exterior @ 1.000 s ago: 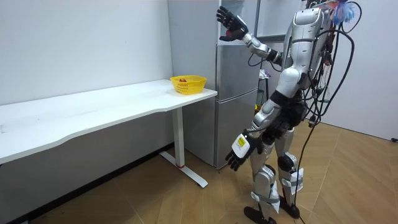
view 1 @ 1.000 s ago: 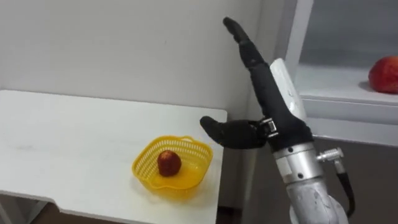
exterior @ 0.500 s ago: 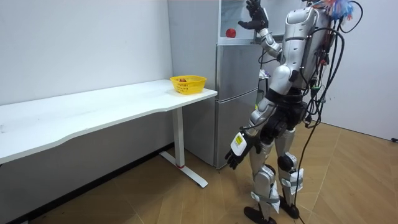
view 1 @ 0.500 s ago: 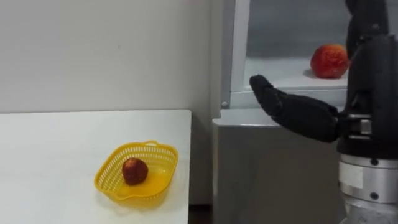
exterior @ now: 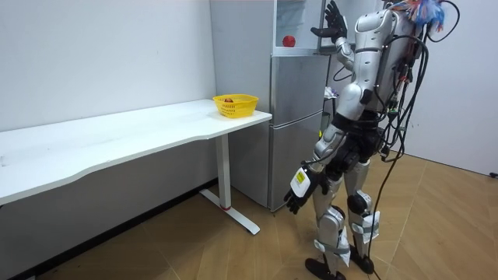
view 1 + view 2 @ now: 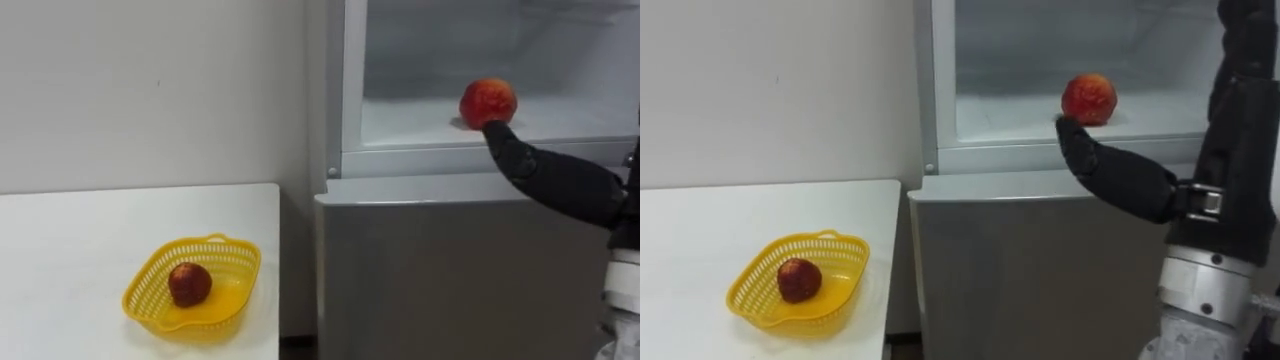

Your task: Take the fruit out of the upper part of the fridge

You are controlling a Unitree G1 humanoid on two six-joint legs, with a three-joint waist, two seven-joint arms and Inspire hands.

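One red fruit [image 6: 488, 102] sat on the shelf [image 6: 410, 122] of the open upper fridge compartment, just above and beyond the thumb tip of the right hand [image 6: 1235, 140]. It was not in either hand. The right hand was raised in front of the compartment, fingers straight up and thumb stretched toward the fruit, holding nothing. Whether the thumb touched the fruit couldn't be told; the two eye views placed it differently against the fruit, so it was probably short of it.

Below that hand was the closed lower fridge door [image 6: 450, 270]. Well off to the hand's left and lower, a yellow basket [image 6: 215, 241] stood on the white table [image 6: 80, 230], with a second red fruit [image 6: 189, 284] already inside.

The left hand [image 5: 298, 196] hung by the thigh in the room view, fingers loose, idle. The robot stood upright facing the fridge.

Step judged: the reach, with the grasp not yet made. The next move would call for pushing the right hand deeper over the shelf, wrapping fingers and thumb round the fruit and lifting it clear of the compartment's lower edge. The basket looked the likely drop spot. Risk: a nudge from the thumb could roll the fruit back on the shelf.
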